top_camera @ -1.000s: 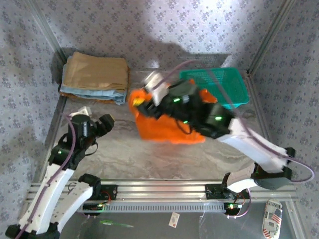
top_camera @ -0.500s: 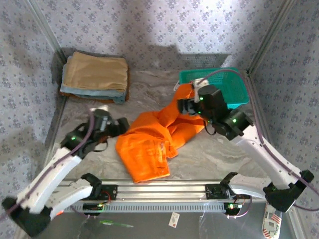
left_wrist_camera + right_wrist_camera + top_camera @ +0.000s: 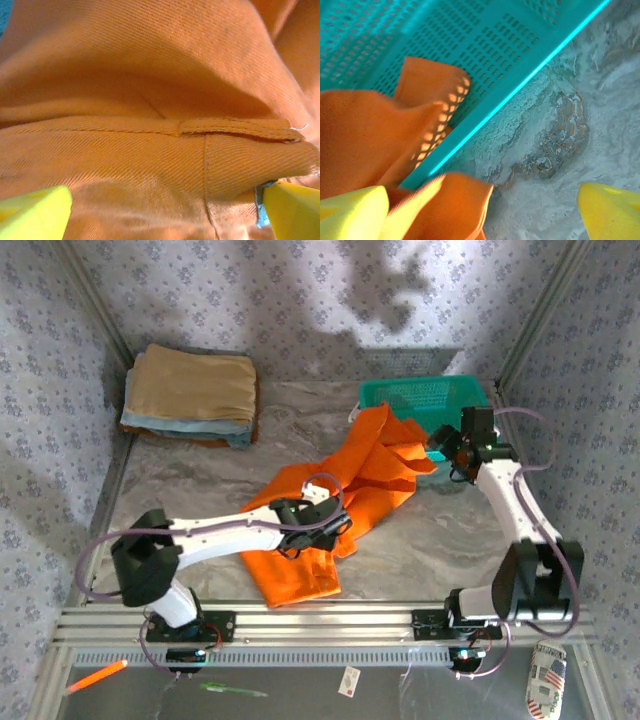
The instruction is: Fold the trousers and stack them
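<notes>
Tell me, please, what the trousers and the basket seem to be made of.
The trousers look like woven cotton twill with a matte finish: fine diagonal ribs and stitched seams show close up. The basket looks like moulded plastic, smooth and slightly shiny, its teal wall pierced by regular rows of slots.

You see plain bright orange soft fabric trousers [image 3: 380, 465], a teal hole-patterned plastic basket [image 3: 425, 390], a grey-and-white marbled surface [image 3: 430, 540], a tan folded cloth [image 3: 195, 380] and a light blue folded cloth [image 3: 180, 426].
</notes>
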Action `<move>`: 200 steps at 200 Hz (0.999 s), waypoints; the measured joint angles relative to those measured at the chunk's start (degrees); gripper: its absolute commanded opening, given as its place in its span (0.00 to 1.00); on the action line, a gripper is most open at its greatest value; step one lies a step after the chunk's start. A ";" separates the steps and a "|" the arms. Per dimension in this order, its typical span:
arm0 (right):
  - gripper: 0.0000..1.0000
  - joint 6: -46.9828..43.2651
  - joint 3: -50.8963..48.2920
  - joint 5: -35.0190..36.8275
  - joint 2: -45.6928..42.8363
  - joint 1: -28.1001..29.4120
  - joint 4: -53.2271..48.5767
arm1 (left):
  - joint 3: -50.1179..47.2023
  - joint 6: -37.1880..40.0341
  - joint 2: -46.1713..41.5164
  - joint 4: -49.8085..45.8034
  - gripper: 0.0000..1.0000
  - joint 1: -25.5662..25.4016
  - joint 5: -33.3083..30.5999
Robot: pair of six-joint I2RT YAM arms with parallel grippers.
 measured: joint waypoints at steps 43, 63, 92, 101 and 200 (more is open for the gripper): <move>0.54 6.86 4.63 -5.20 12.61 -2.32 2.97 | -0.90 0.96 0.70 2.60 0.06 1.79 -1.79; 0.22 8.72 7.67 -6.69 16.48 -2.69 4.22 | -3.58 2.40 -4.50 2.75 0.00 3.89 -2.08; 0.00 12.66 9.92 -8.37 18.03 -4.39 7.91 | -7.23 3.58 -16.59 1.14 0.00 7.74 -3.15; 0.00 12.52 10.05 -9.03 17.94 -4.85 8.48 | -8.44 3.61 -21.33 0.22 0.00 9.40 -3.54; 0.42 15.30 12.98 -6.88 17.97 -10.27 4.39 | -20.37 -3.54 -57.16 -13.11 0.41 36.57 -3.52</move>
